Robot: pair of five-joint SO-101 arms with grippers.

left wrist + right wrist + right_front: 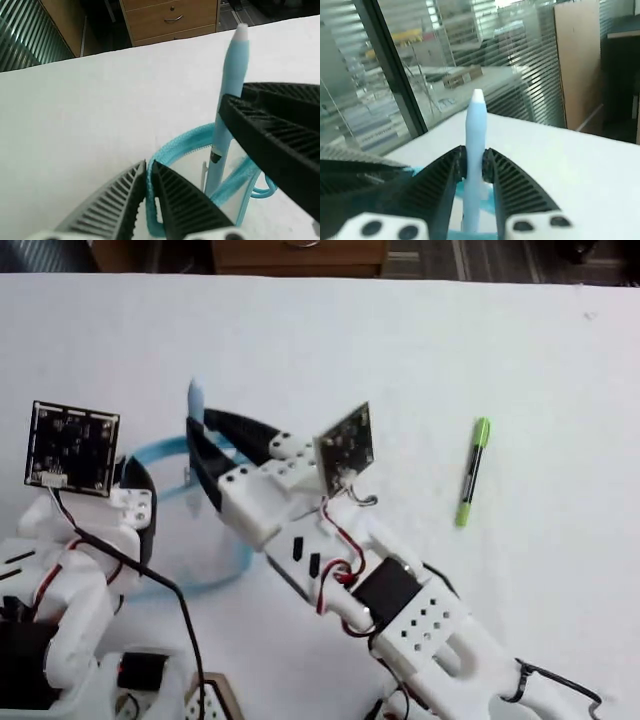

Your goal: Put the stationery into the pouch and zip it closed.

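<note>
A clear pouch with a light blue zipper edge (215, 575) lies on the white table. My left gripper (149, 167) is shut on the zipper edge (190, 140) and holds the mouth open; from above it sits at the pouch's left side (140, 505). My right gripper (198, 430) is shut on a light blue pen (195, 395) over the open mouth. The pen (227, 115) stands nearly upright, its lower end inside the zipper loop. In the right wrist view the pen (476, 115) sticks out between the fingers of that gripper (475, 152). A green pen (472, 472) lies to the right.
Open white table (400, 340) stretches behind and to the right of the pouch. A wooden drawer unit (170, 17) stands beyond the far edge. Both arms' bodies and cables crowd the near side.
</note>
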